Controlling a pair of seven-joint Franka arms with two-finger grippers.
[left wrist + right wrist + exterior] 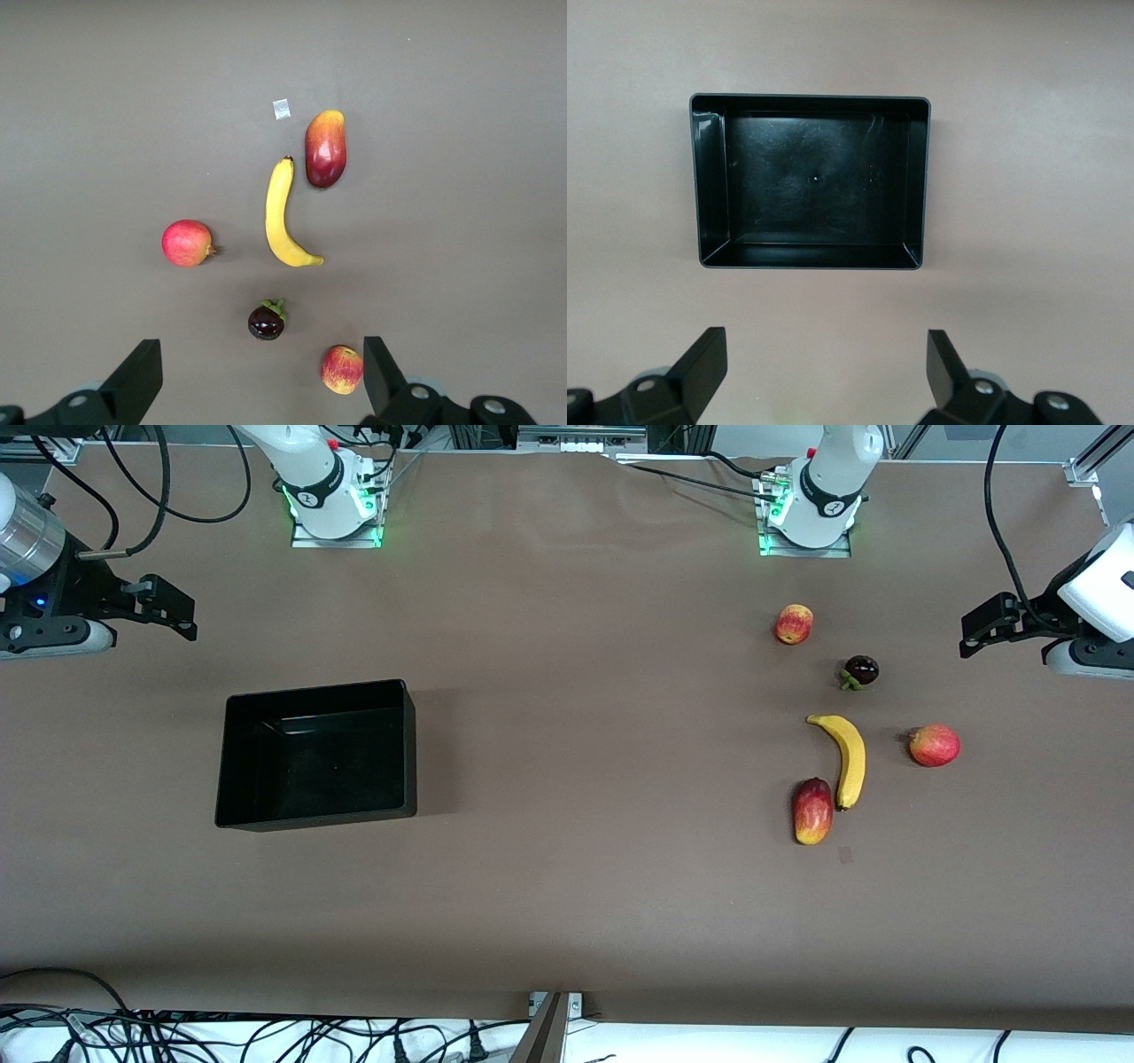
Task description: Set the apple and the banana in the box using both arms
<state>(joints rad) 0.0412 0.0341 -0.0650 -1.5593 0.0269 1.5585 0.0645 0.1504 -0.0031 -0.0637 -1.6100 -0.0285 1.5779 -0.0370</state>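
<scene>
The small red-yellow apple (794, 623) lies toward the left arm's end of the table, closest to that arm's base among the fruits. The yellow banana (846, 757) lies nearer to the front camera. Both show in the left wrist view, the apple (342, 369) and the banana (285, 217). The black box (316, 753) stands empty toward the right arm's end and also shows in the right wrist view (815, 177). My left gripper (982, 631) (261, 359) hangs open and empty over the table's left-arm end. My right gripper (173, 613) (824, 350) hangs open and empty over the table beside the box.
A dark mangosteen (860, 670) lies between the apple and the banana. A larger pink-red fruit (934, 745) lies beside the banana. A red-yellow mango-like fruit (813, 810) lies by the banana's tip. A small paper scrap (282, 109) is near the mango-like fruit.
</scene>
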